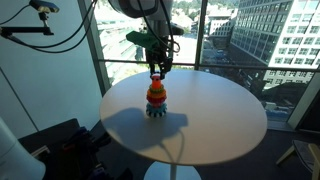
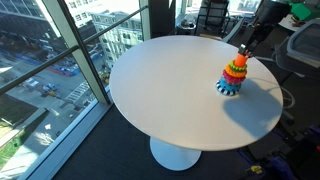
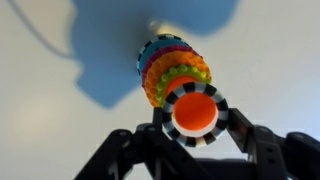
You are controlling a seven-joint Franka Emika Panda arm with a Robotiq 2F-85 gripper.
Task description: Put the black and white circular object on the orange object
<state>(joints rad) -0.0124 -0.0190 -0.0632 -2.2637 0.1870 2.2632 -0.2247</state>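
Observation:
The ring-stacking tower (image 1: 157, 100) stands on the round white table, also seen in an exterior view (image 2: 234, 76). In the wrist view its orange top (image 3: 194, 113) shows through the hole of the black and white chequered ring (image 3: 193, 87), with yellow, green and blue rings (image 3: 165, 65) below. My gripper (image 3: 197, 122) is directly above the tower, a finger touching each side of the ring, shut on it. The gripper shows at the tower's top in both exterior views (image 1: 157, 68) (image 2: 243, 52). The ring is up at the tip of the peg.
The round white table (image 1: 220, 130) (image 2: 170, 90) stands beside tall windows (image 2: 60, 50). Office chairs (image 2: 210, 15) are behind it. Dark equipment (image 1: 60, 145) sits on the floor beside the table. The tower stands near the table's middle.

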